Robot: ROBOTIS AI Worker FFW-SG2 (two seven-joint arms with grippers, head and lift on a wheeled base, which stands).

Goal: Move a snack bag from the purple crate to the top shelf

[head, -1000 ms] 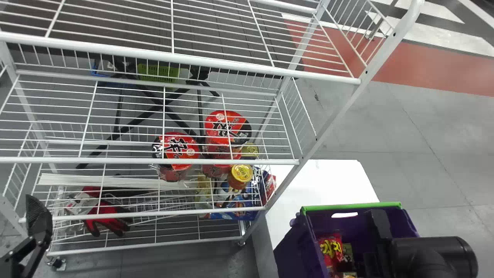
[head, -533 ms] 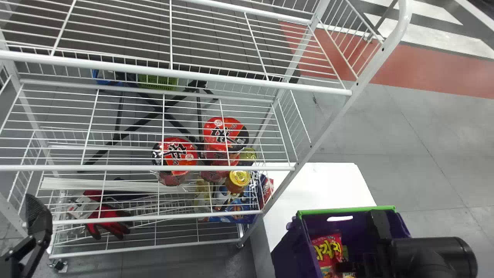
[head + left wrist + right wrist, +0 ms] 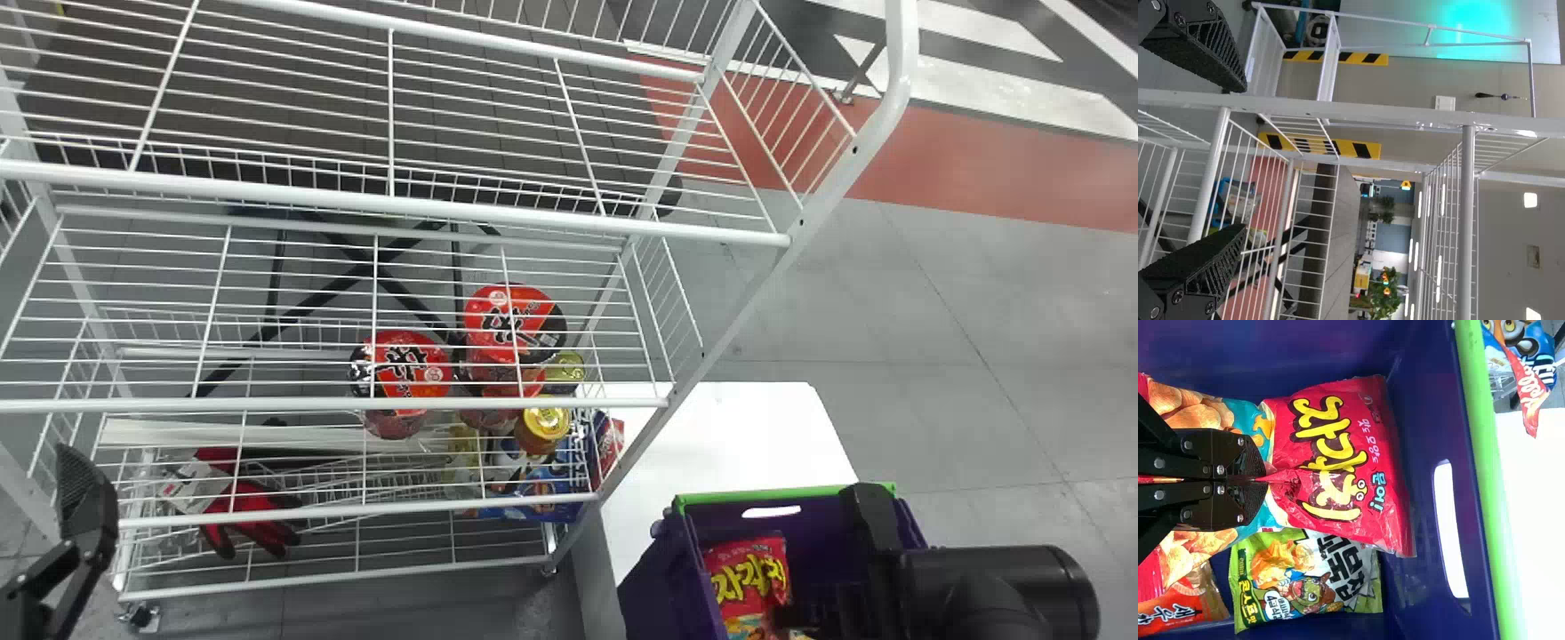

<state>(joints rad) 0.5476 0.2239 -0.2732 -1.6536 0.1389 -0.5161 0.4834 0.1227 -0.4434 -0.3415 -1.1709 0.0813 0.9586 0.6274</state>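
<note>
While my left end effector (image 3: 1243, 157) was parked open by the rack's front left corner, the top shelf (image 3: 391, 200) ran to its right, awaiting the bag. Farther right, the purple crate (image 3: 662, 569) stood on my side of the worktop's (image 3: 729, 427) far edge. Inside, near the crate's left wall, lay the red snack bag (image 3: 1331, 453), its middle pinched in my closed right end effector (image 3: 1261, 479); a green snack bag (image 3: 1291, 587) lay to its right. I judged this the lifting step: next I had to keep lifting straight up, clear the green rim, then rise toward the shelf.
</note>
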